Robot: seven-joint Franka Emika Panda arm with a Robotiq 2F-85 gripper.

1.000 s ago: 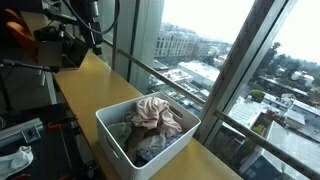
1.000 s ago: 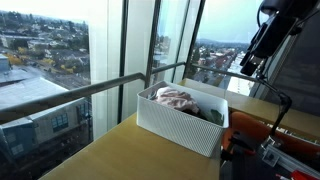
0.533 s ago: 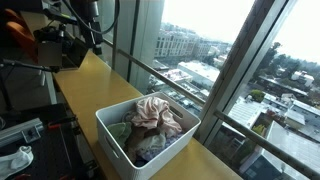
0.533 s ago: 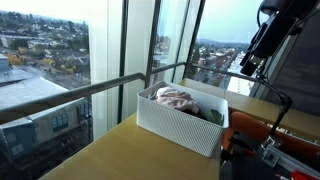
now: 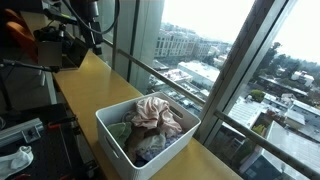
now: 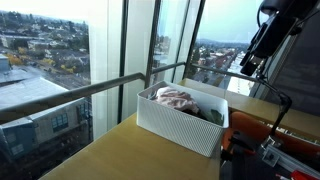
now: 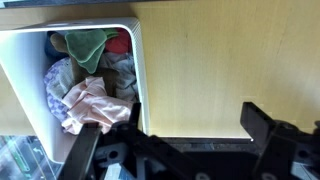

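Observation:
A white rectangular basket (image 5: pixel 122 143) stands on a long wooden counter (image 5: pixel 90 80) by the window; it shows in both exterior views (image 6: pixel 175 128). It is full of crumpled clothes, with a pink cloth (image 5: pixel 155 112) on top. In the wrist view the basket (image 7: pixel 137 70) is at the left, holding the pink cloth (image 7: pixel 88 103), a green cloth (image 7: pixel 85 45) and a red piece. My gripper (image 7: pixel 170 135) hangs high above the bare counter beside the basket, open and empty, with its dark fingers wide apart. It shows in both exterior views (image 5: pixel 92 40) (image 6: pixel 250 62).
A window railing (image 6: pixel 100 88) and glass run along the counter's far edge. Dark camera gear (image 5: pixel 55 45) stands at the counter's end near the arm. A lower bench with red parts and cables (image 6: pixel 270 135) lies beside the counter.

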